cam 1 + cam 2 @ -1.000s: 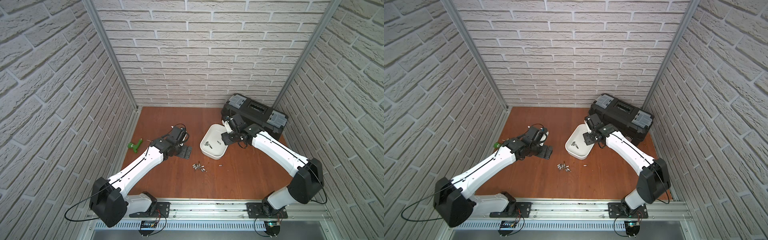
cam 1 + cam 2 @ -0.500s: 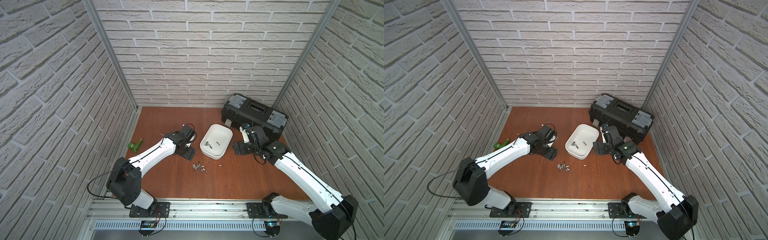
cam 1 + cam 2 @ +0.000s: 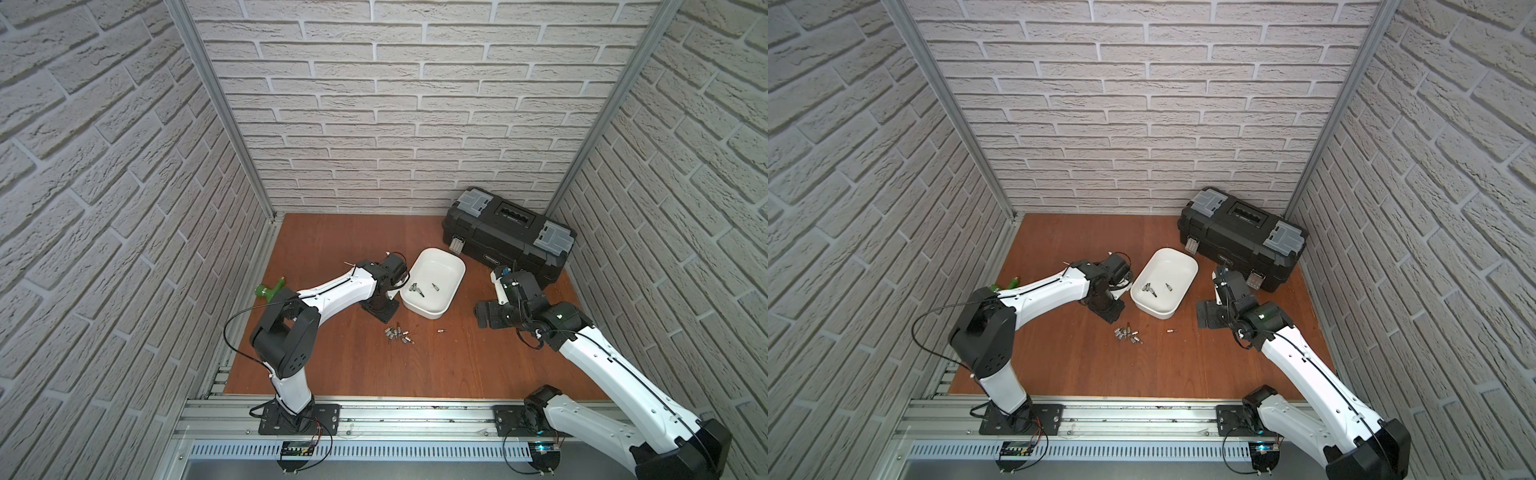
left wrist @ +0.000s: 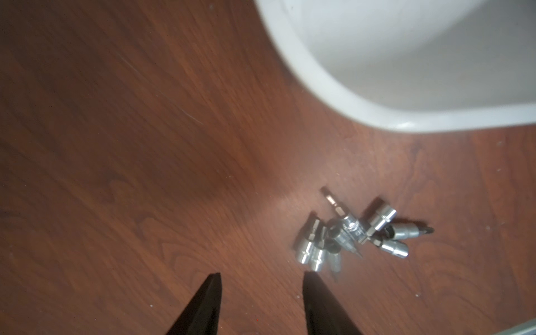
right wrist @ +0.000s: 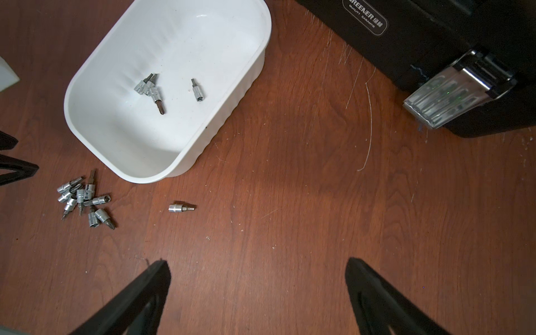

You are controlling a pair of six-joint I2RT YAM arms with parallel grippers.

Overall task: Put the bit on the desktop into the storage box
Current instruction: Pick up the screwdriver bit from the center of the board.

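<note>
1. The left gripper (image 4: 261,277) is hovering half-spread and empty; the bits (image 4: 355,235) are lying heaped on the desktop (image 4: 145,145) just ahead.
2. The right gripper (image 5: 256,261) is gaping wide and empty; a lone bit (image 5: 182,207) is lying ahead, with the storage box (image 5: 232,95) beyond.
3. The bits are looking small, hard and slippery, so pinching the thicker socket end seems best.

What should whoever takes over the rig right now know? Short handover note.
Left gripper: open, empty, over the desktop next to the pile of bits.
Right gripper: wide open, empty, over bare desktop between the lone bit and the black toolbox.
Storage box: upright beside the pile, four bits inside.
Done: those four.
Left: the pile and the lone bit, all lying on the desktop.
</note>
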